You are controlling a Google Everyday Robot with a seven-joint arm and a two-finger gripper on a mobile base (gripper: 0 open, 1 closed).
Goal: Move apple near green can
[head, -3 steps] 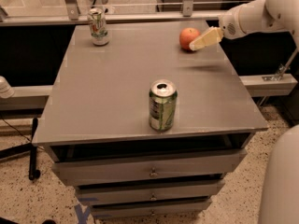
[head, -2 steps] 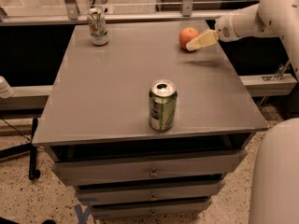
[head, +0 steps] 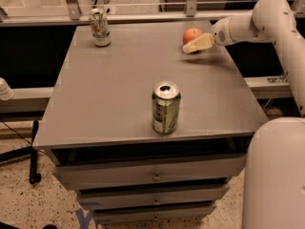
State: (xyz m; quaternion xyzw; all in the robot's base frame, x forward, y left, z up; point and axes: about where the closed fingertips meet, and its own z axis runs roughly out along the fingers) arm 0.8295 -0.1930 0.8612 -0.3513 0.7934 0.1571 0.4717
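The red-orange apple sits on the grey table at the far right. My gripper reaches in from the right on a white arm and is right against the apple's front right side, low over the table. The green can, green streaked with white and with an open silver top, stands upright near the table's front edge, well in front of the apple.
A slimmer white-silver can with green and red marks stands at the table's far left corner. A rail and glass panel run behind the table. Drawers sit below the top. My white base is at the lower right.
My gripper has moved left along the far edge, closing up on the apple. The apple and both cans have stayed in place.
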